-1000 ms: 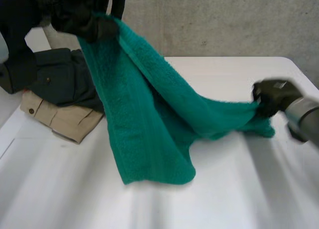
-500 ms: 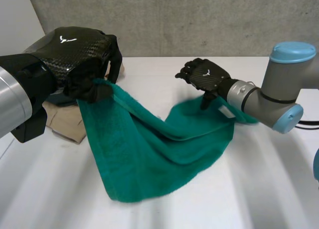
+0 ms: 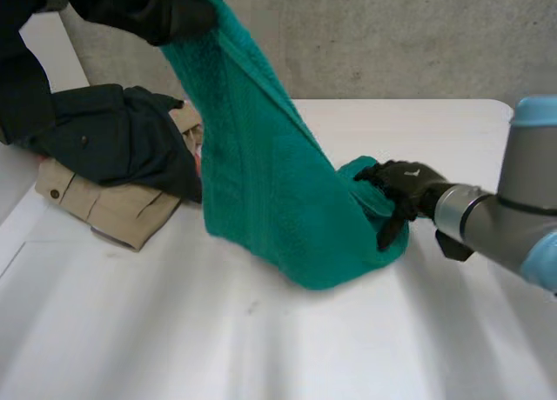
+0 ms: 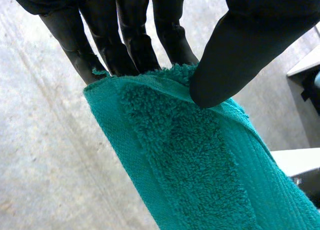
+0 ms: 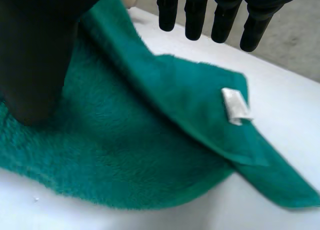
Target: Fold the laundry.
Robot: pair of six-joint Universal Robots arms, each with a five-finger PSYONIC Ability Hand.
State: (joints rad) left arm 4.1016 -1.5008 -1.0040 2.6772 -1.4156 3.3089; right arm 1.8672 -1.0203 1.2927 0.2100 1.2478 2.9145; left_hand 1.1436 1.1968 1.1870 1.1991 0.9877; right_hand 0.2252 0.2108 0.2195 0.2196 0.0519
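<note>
since half a second ago the left hand (image 3: 148,9) has risen high at the left and the right hand (image 3: 402,184) has come down to the worktop (image 3: 174,330). the green towel (image 3: 261,191) no longer sags between them: its long axis now runs steeply from the high left end down to the right, where it rests on the worktop. the left hand pinches its top edge; the right hand's fingers (image 5: 192,15) are straight and spread, thumb on the towel.

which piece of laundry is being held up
The green towel, pinched at its top edge by the left hand; the dark shirt and tan garment lie in a pile on the table.
</note>
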